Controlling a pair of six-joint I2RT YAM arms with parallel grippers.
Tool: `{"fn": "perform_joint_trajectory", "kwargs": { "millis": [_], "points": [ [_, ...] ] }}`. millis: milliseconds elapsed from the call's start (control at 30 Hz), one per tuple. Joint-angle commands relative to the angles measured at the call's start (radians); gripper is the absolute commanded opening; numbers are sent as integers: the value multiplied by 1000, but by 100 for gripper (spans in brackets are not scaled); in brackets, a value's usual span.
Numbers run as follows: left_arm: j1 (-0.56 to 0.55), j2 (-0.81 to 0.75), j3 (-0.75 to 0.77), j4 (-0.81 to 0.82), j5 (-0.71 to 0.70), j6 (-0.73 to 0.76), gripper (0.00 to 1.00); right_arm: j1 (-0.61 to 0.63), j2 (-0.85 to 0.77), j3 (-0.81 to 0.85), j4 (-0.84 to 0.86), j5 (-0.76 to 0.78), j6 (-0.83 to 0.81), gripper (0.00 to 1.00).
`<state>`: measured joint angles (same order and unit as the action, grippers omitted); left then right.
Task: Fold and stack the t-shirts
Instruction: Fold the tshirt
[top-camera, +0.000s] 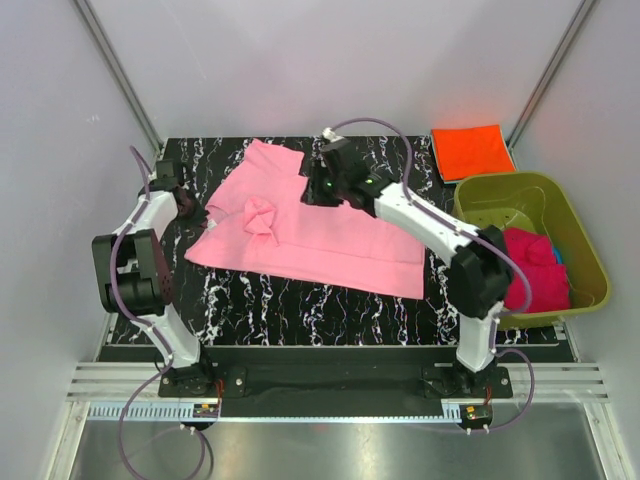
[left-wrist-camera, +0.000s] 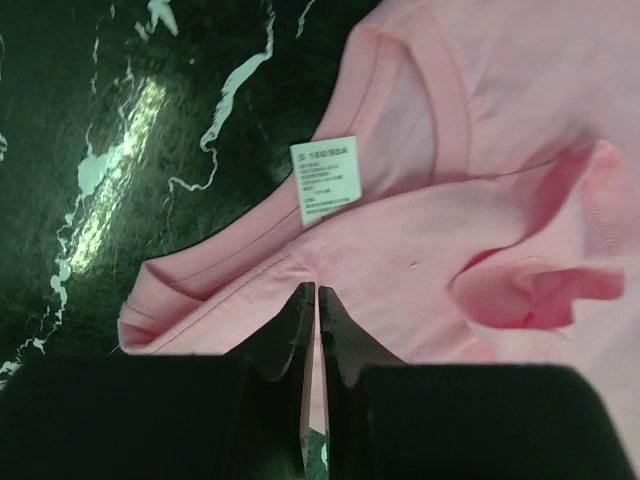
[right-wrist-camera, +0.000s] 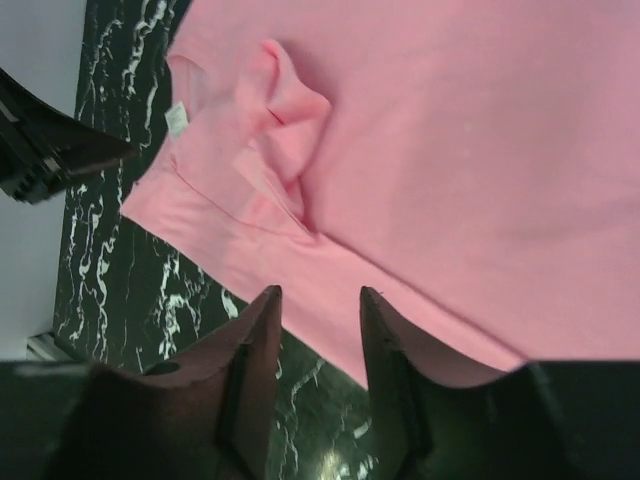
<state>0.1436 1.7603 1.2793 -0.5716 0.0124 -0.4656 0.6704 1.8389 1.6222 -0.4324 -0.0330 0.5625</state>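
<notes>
A light pink t-shirt (top-camera: 320, 235) lies spread on the black marble table, with a bunched fold (top-camera: 260, 215) near its left side. My left gripper (top-camera: 190, 208) sits at the shirt's left edge. In the left wrist view its jaws (left-wrist-camera: 316, 288) are closed to a sliver, tips on the pink fabric (left-wrist-camera: 420, 230) below the white label (left-wrist-camera: 325, 180); whether cloth is nipped is unclear. My right gripper (top-camera: 318, 185) hovers over the shirt's far edge. It stands open (right-wrist-camera: 321, 292) near a sleeve (right-wrist-camera: 450, 150), holding nothing.
A folded bright orange t-shirt (top-camera: 472, 150) lies at the back right. An olive-green tub (top-camera: 505, 181) stands at the right, holding a magenta t-shirt (top-camera: 535, 270) and a sliver of blue fabric (top-camera: 557, 252). Bare marble (top-camera: 300, 300) shows in front of the pink shirt.
</notes>
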Motion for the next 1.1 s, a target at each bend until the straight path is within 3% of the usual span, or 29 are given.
{"fn": "perform_joint_trajectory", "kwargs": {
  "millis": [0, 67, 267, 433, 867, 967, 1067],
  "points": [
    [14, -30, -24, 42, 50, -50, 9, 61, 158, 175, 29, 27, -93, 39],
    [22, -13, -34, 50, 72, -54, 9, 89, 253, 272, 55, 19, -124, 34],
    [28, 68, -64, 65, 63, -38, 8, 129, 466, 482, 60, -37, -246, 47],
    [37, 133, -41, 49, 78, -7, 9, 141, 604, 616, 55, -77, -253, 49],
    [36, 145, -54, 47, 1, -8, 10, 159, 764, 785, 27, -114, -276, 51],
    [36, 145, -51, 45, 1, -13, 10, 159, 772, 786, 23, -108, -271, 49],
    [36, 149, -51, 46, 1, -15, 10, 159, 766, 783, 20, -79, -273, 37]
  ]
}}
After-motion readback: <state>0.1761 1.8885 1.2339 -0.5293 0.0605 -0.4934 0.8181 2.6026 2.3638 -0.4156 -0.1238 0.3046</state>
